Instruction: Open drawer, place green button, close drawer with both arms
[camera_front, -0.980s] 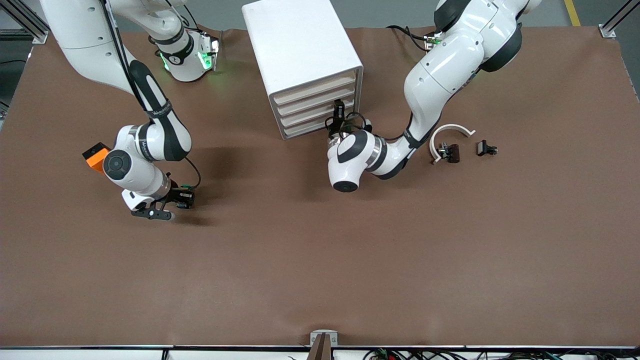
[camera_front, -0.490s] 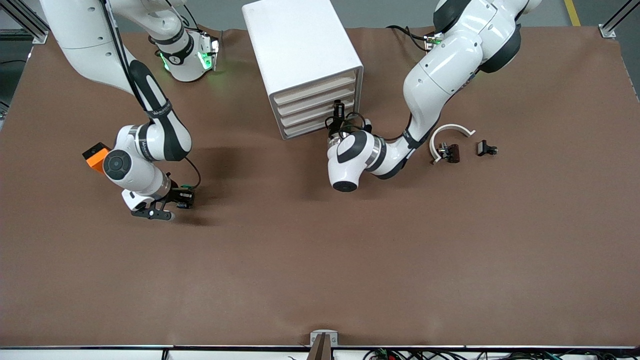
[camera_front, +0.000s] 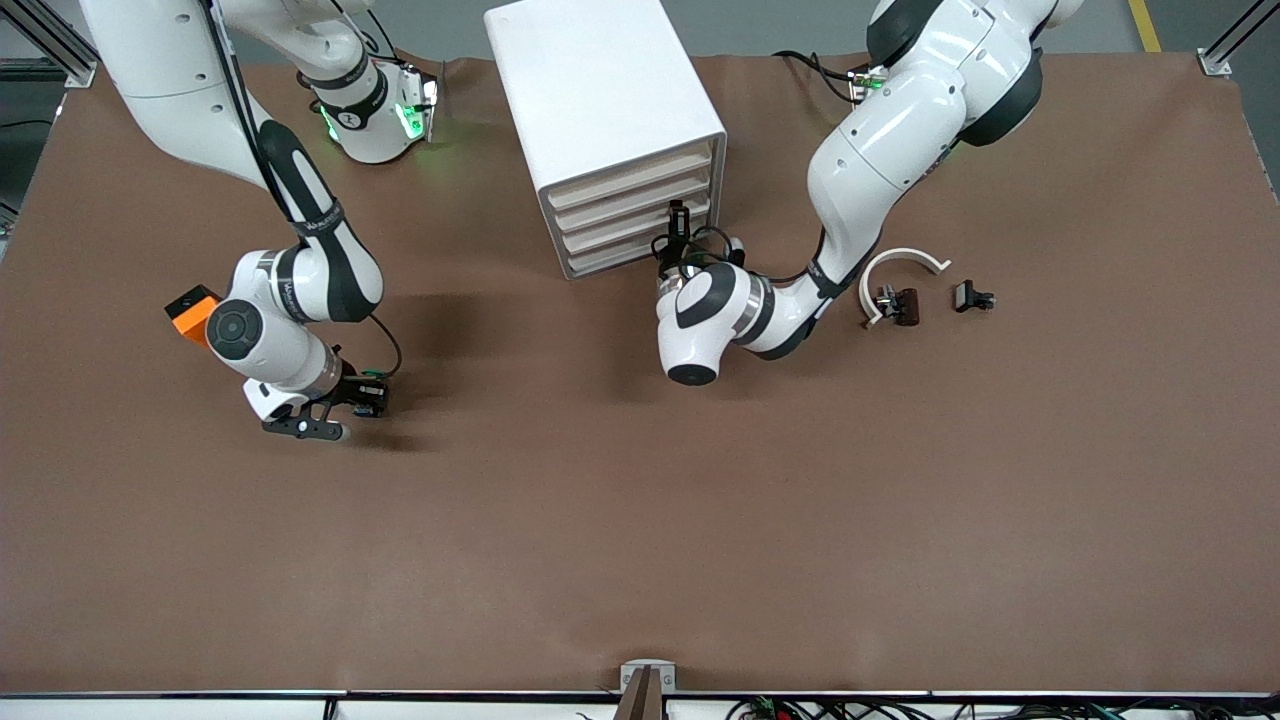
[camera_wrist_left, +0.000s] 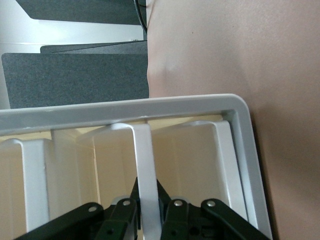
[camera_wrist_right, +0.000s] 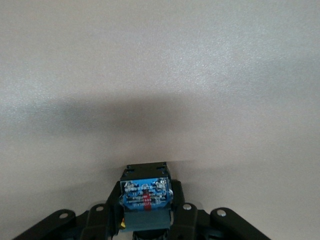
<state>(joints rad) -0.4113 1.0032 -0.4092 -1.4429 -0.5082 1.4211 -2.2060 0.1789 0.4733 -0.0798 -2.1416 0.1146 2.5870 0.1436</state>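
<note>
Left claw (camera_wrist_left: 148, 210) has clamped shut on a drawer (camera_wrist_left: 145, 165) front since before; right claw (camera_wrist_right: 145, 212) grips the button (camera_wrist_right: 145, 196), seen best by wrist view.

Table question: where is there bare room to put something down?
The wide brown table strip nearest the front camera is bare, as is the stretch between the right gripper and left gripper. It is crowded at the cabinet front and around the white arc parts.

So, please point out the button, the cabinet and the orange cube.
button (camera_wrist_right: 145, 195), right wrist view, its blue body between the fingers.
cabinet (camera_front: 590, 85), front view, its white top.
orange cube (camera_front: 190, 318), front view, its orange face.
</note>
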